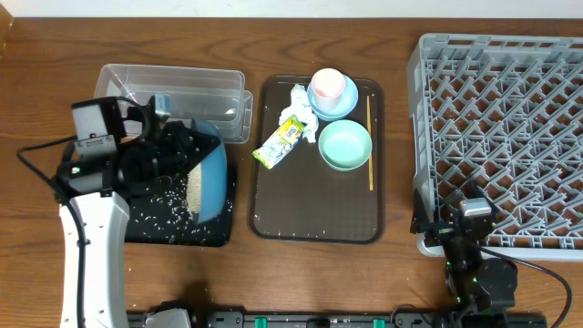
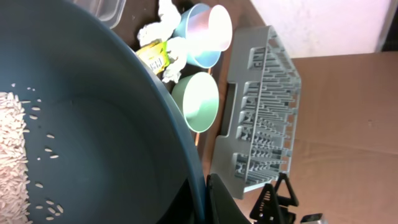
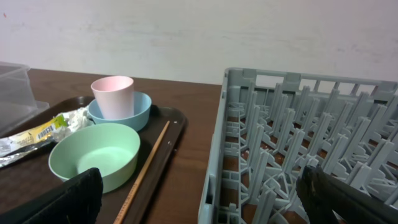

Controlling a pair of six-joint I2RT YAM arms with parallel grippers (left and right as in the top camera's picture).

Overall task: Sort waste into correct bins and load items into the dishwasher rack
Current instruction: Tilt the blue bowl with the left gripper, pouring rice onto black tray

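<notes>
My left gripper (image 1: pixel 189 150) (image 2: pixel 204 202) is shut on the rim of the large blue plate-bowl (image 1: pixel 211 178) (image 2: pixel 93 124). It holds the plate-bowl tilted over the black tray (image 1: pixel 173 232), with a heap of rice (image 1: pixel 193 189) (image 2: pixel 12 149) inside it. More grains lie scattered on the black tray. The clear tub (image 1: pixel 182 87) stands behind. My right gripper (image 1: pixel 458 230) (image 3: pixel 211 199) is open and holds nothing, at the near left corner of the grey dishwasher rack (image 1: pixel 510 137) (image 3: pixel 298 137).
The brown serving tray (image 1: pixel 310 200) carries a pink cup (image 1: pixel 327 87) standing in a pale-blue bowl (image 1: pixel 344 105), a mint-green bowl (image 1: pixel 344 146), a chopstick (image 1: pixel 370 141), crumpled tissue (image 1: pixel 299 102) and a yellow-green wrapper (image 1: pixel 281 141).
</notes>
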